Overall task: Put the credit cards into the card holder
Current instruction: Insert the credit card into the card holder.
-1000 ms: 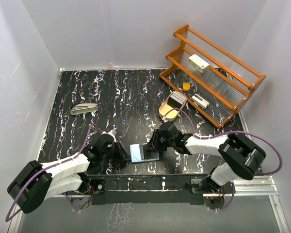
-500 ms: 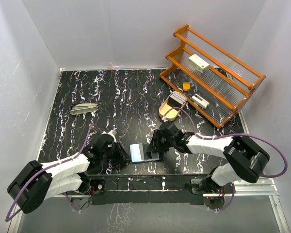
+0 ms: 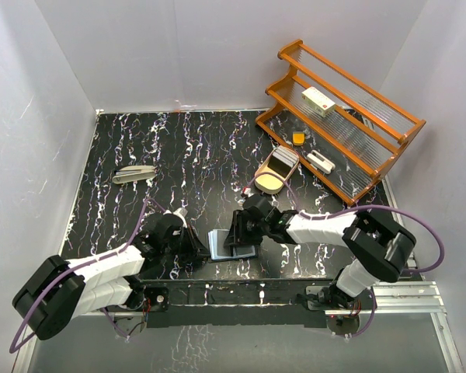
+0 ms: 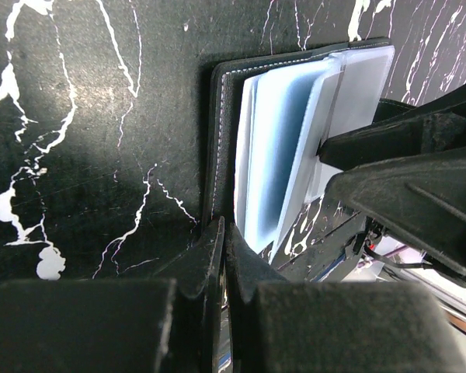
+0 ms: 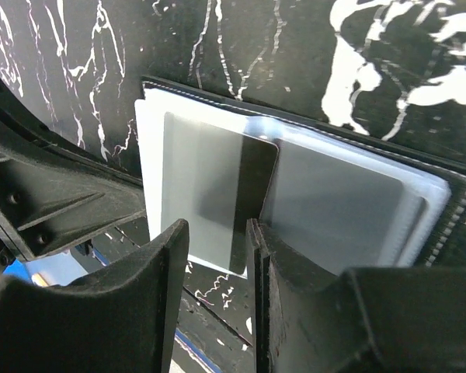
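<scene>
The black card holder [image 3: 231, 243] lies open near the table's front edge, its stitched cover [image 4: 220, 132] toward my left arm. My left gripper [image 4: 224, 231] is shut on the cover's edge. Pale blue-grey plastic sleeves [image 4: 283, 148] sit stacked on the inner faces. In the right wrist view one card with a dark stripe [image 5: 210, 202] lies over the holder's left face. Another card [image 5: 334, 206] rests under a clear sleeve on the right. My right gripper [image 5: 219, 241] hovers just over the striped card's near edge, jaws open and holding nothing. From above, it [image 3: 237, 233] is at the holder's far side.
A wooden rack [image 3: 349, 116] stands at the back right with a white box [image 3: 318, 101] on its upper shelf. A cream oval-ended tray [image 3: 276, 172] lies in front of it. A grey folded object [image 3: 133, 174] lies at the left.
My right gripper's jaws have parted and the arm has shifted left over the holder, leaving the striped card lying on it. The left gripper has stayed in place, shut.
</scene>
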You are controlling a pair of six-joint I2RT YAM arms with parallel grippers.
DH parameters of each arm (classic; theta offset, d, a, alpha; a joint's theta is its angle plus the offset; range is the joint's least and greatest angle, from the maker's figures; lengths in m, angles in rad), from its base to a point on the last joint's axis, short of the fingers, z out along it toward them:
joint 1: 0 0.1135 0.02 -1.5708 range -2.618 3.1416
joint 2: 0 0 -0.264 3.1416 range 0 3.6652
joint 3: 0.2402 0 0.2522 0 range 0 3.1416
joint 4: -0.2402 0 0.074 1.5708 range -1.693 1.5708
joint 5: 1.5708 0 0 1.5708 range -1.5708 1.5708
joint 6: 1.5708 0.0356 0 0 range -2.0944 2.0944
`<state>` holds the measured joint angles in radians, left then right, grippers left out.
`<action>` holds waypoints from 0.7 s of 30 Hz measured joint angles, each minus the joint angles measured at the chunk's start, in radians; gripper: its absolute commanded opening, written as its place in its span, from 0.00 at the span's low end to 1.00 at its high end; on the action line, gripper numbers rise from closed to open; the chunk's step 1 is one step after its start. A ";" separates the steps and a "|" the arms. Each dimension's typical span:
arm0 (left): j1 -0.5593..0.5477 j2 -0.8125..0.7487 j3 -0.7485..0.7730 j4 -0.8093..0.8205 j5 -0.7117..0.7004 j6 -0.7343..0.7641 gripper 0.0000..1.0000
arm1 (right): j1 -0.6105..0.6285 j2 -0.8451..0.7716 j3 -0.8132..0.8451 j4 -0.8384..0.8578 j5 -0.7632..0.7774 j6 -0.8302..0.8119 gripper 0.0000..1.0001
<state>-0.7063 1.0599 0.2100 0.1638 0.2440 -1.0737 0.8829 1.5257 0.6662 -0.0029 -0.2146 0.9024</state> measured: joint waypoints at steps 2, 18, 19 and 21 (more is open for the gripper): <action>0.000 0.002 0.003 -0.002 0.000 0.003 0.00 | 0.015 0.016 0.016 0.001 -0.003 -0.010 0.35; -0.004 -0.055 0.079 -0.195 -0.061 0.045 0.17 | 0.038 -0.076 0.026 -0.069 0.075 -0.037 0.42; -0.004 -0.058 0.091 -0.210 -0.068 0.045 0.20 | 0.038 -0.076 0.026 -0.069 0.078 -0.037 0.41; -0.004 -0.066 0.123 -0.243 -0.079 0.047 0.23 | 0.038 -0.069 0.026 -0.070 0.080 -0.037 0.41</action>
<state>-0.7105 0.9939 0.3332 -0.0788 0.1646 -1.0267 0.9207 1.4567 0.6922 -0.0727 -0.1345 0.8658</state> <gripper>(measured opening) 0.185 0.416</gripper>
